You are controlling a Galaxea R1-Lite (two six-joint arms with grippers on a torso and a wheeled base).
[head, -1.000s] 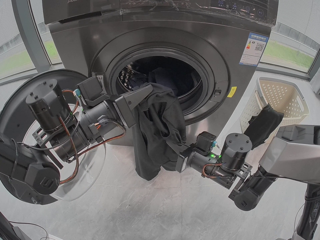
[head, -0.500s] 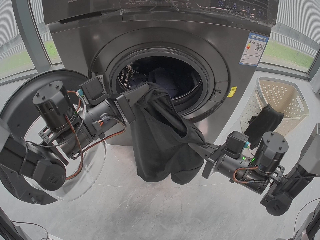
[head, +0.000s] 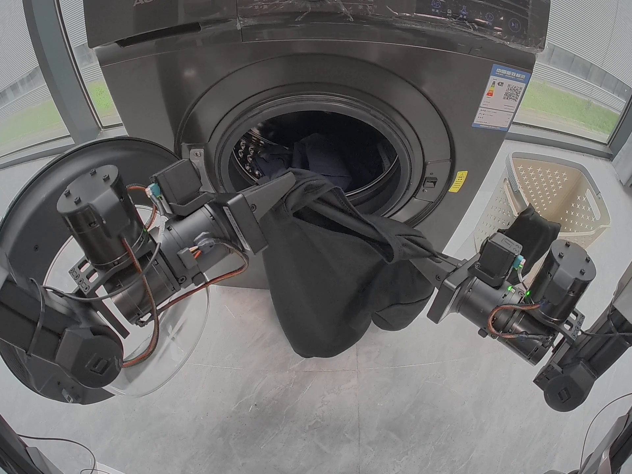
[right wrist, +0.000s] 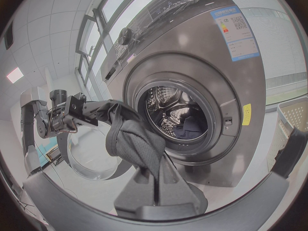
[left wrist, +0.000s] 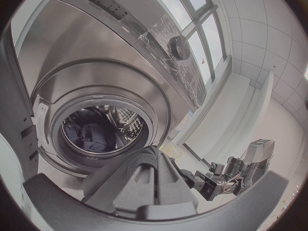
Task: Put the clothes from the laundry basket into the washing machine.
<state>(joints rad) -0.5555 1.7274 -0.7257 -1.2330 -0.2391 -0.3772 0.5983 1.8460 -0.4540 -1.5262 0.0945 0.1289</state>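
Partly done: dark clothes [head: 322, 156] are lying in the washing machine [head: 164, 87] drum, while the left hand [head: 286, 182] and right hand [head: 428, 261] are both clenching one dark garment [head: 329, 284] stretched before the opening. Another piece [head: 530, 232] is hanging over the laundry basket [head: 559, 189] rim. A blue-edged label [head: 501, 97] and yellow sticker [head: 458, 181] are showing, print illegible.

I am holding a dark garment [head: 336, 284] stretched between my left gripper [head: 284, 184] and right gripper [head: 431, 260]. It is sagging before the open washing machine [head: 395, 67], where dark blue clothes [head: 322, 156] are lying in the drum. Another dark piece [head: 526, 226] is hanging over the white laundry basket [head: 567, 189] on the right.
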